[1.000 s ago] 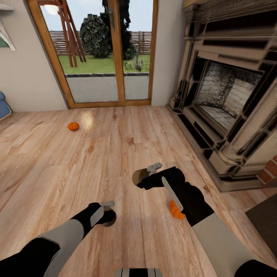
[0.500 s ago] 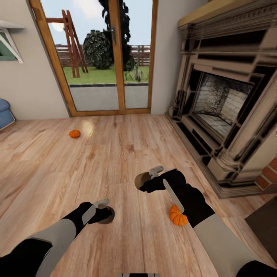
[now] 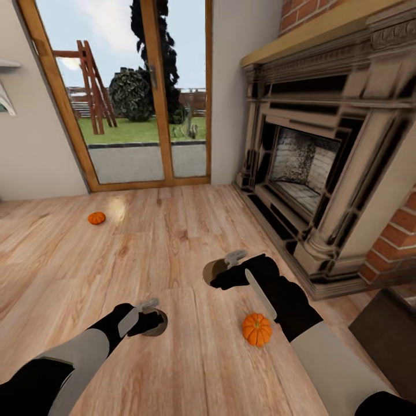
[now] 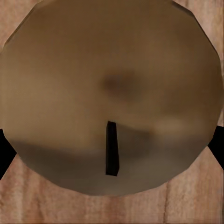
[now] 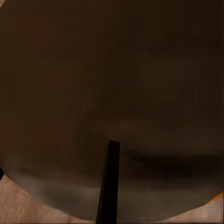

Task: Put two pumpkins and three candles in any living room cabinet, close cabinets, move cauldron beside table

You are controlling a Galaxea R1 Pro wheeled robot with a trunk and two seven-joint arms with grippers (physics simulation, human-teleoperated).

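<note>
Head high, facing down; wrists close on candles (image 4: 112, 93).

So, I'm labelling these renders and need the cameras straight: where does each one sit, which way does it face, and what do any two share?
Head view: on the robot's head, facing forward and down at the wooden floor, glass door and fireplace; both arms show, left gripper, right gripper.
Left wrist view: near the left gripper, looking straight onto its candle.
Right wrist view: near the right gripper, facing its candle, dark.
Shared: both candles appear in the head view too.
</note>
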